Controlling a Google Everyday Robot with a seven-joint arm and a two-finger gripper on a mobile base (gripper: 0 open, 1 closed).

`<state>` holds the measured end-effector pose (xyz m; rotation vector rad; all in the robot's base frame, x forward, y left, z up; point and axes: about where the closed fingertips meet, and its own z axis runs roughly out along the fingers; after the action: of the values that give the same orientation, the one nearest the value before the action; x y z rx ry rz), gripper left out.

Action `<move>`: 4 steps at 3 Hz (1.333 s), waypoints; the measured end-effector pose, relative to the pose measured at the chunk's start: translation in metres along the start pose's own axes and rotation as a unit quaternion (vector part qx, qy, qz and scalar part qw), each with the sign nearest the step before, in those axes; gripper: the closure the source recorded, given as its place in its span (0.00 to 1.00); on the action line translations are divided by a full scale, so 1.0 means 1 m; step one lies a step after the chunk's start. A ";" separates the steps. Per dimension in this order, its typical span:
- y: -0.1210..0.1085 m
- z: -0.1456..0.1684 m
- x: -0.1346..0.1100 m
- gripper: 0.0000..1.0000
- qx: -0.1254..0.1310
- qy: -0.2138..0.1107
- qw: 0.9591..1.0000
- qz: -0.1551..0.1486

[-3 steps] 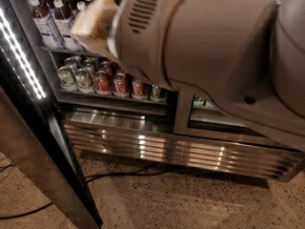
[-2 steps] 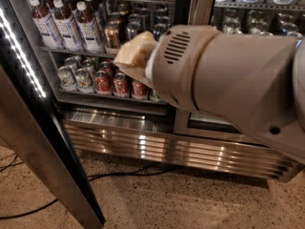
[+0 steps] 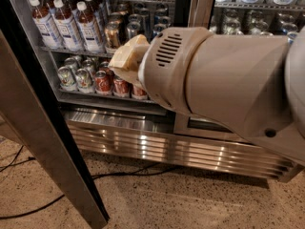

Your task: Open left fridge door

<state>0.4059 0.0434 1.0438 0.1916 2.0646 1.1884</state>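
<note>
Left fridge door [image 3: 38, 128] stands swung open, slanting across the lower left of frame. Gripper [image 3: 127, 57] hangs centre-left before the can shelf [image 3: 81, 95], apart from the door. Whether it is spread or closed, cannot tell.

My gripper [image 3: 127, 57], cream-tan, sits before the cans [image 3: 101, 81], red & silver. The left fridge door [image 3: 40, 140] is grey-brown steel w/ black edge. Bottles [image 3: 66, 25] brown, white caps; floor [image 3: 190, 204] speckled tan.

Upper fridge shelf [image 3: 71, 51] with bottles [image 3: 66, 25], lower shelf [image 3: 95, 96] with cans [image 3: 83, 78], speckled floor [image 3: 190, 199] with black cables [image 3: 119, 174], hand [image 3: 127, 57] before the shelves.
</note>
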 end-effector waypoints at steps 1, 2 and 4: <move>0.000 0.000 0.000 1.00 0.000 0.000 1.000 0.000; 0.000 0.000 0.000 1.00 0.000 0.000 1.000 0.000; 0.000 0.000 0.000 1.00 0.000 0.000 1.000 0.000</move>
<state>0.4059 0.0434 1.0438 0.1916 2.0646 1.1884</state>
